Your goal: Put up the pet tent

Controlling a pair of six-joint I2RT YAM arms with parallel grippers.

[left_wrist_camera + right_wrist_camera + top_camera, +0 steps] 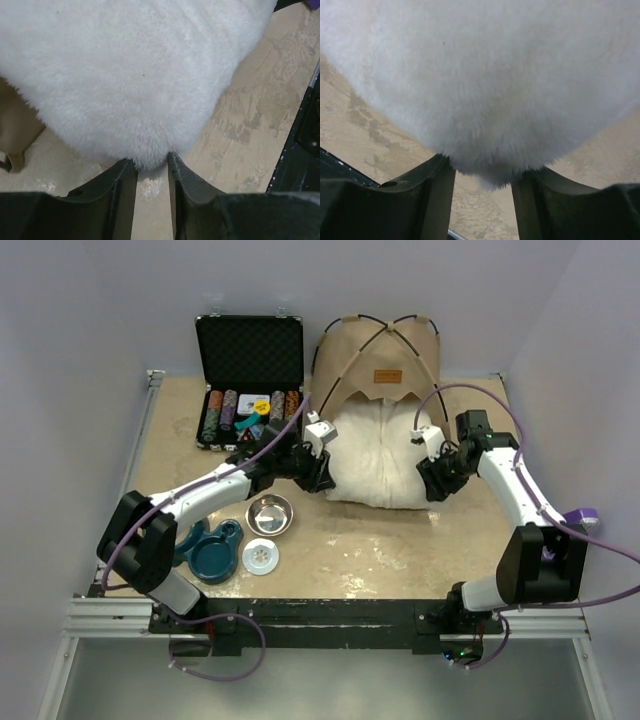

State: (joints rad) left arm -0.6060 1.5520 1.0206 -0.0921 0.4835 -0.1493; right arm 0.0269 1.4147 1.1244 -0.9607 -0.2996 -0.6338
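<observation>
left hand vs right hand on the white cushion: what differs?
The left hand has its fingers closer together than the right hand. Left hand pinches a thin tuft of the white cushion at its tips; right hand takes a thicker fold. Left hand is at the cushion's left edge, right hand at its right. Shared: both grip cushion fur, not the pet tent.

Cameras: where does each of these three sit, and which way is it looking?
Top external: fixed above and behind the arms, looking down on the table; both arms show whole, with the left gripper and right gripper flanking the white cushion in front of the pet tent.
Left wrist: on the left arm, looking along its fingers at the cushion's edge.
Right wrist: likewise on the right arm, its fingers at the cushion.
Shared: all three see the cushion and the table.
</observation>
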